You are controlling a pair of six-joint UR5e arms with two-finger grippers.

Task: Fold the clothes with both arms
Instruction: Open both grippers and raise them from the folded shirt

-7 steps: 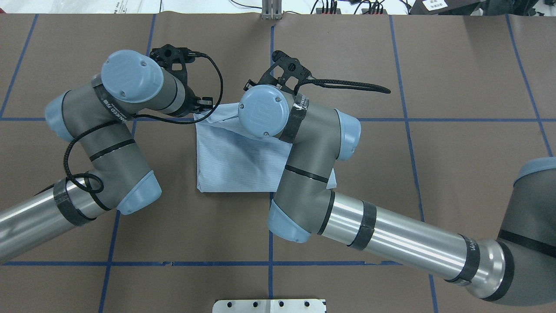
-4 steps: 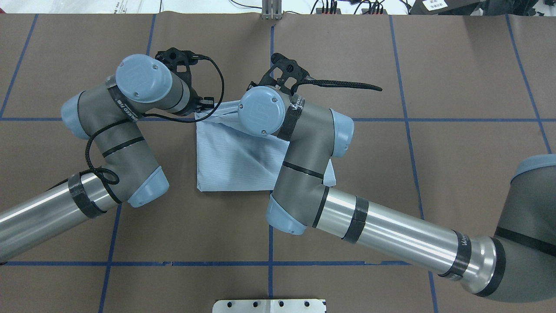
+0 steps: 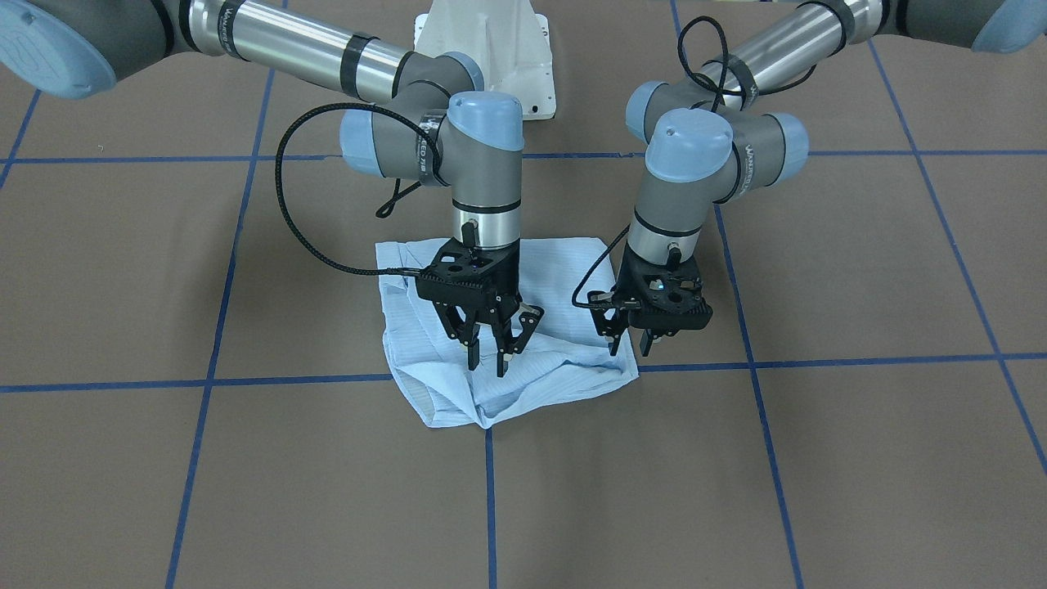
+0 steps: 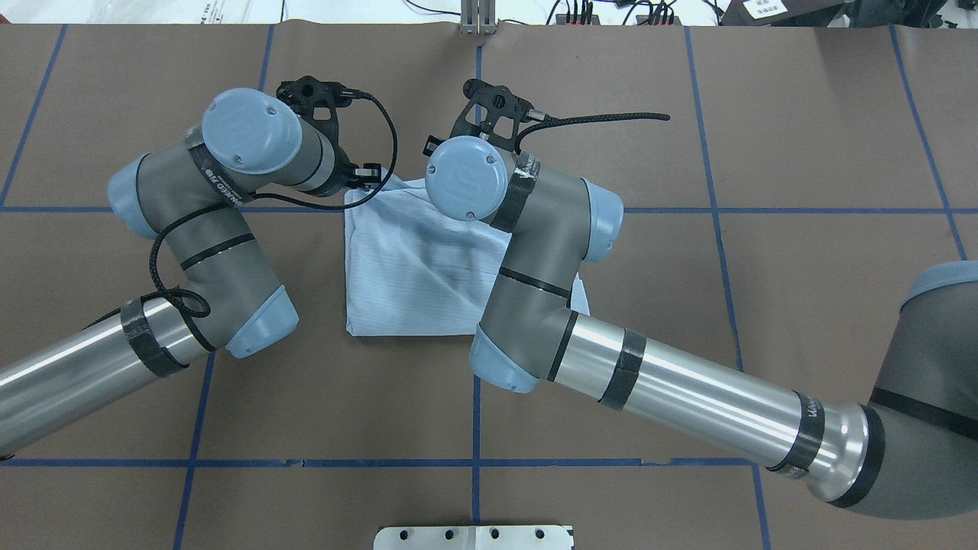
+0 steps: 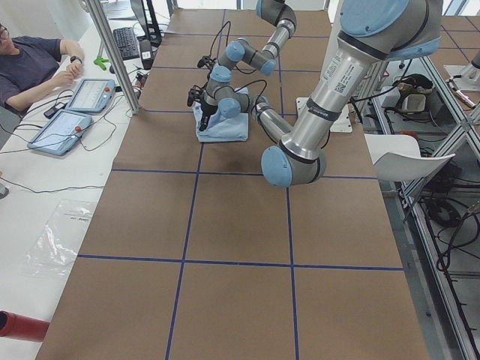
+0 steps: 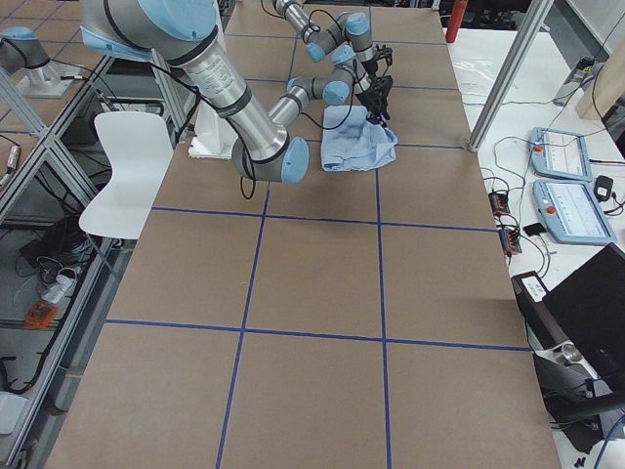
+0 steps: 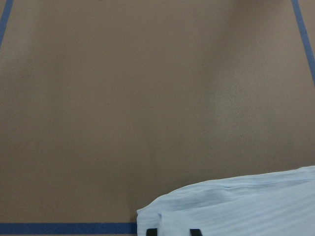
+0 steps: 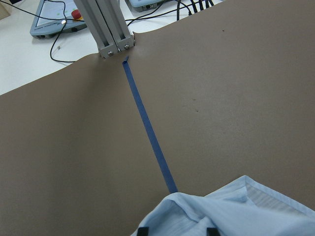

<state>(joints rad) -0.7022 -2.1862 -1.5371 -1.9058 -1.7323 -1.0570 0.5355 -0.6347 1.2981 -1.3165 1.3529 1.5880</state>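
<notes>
The pale blue striped shirt [image 3: 564,353] lies folded into a rough rectangle on the brown table; it also shows in the overhead view [image 4: 405,275]. Its far edge is bunched and rumpled. My right gripper [image 3: 487,366] hangs open just over that far edge, with the cloth between and below its fingertips in the right wrist view [image 8: 177,231]. My left gripper [image 3: 630,348] stands open at the shirt's far corner on my left, with its tips just over the cloth edge in the left wrist view [image 7: 173,231]. Neither gripper holds cloth.
Blue tape lines [image 4: 477,428] divide the brown table cover. The white pedestal base [image 3: 491,49] stands behind the shirt. An aluminium post [image 8: 110,29] rises at the far table edge. Tablets [image 5: 75,112] and a seated person [image 5: 30,64] are beyond it.
The shirt's far edge, held raised before, now lies lower and flatter. Both grippers have shifted slightly down and toward the far side of the table, and have begun to open.
</notes>
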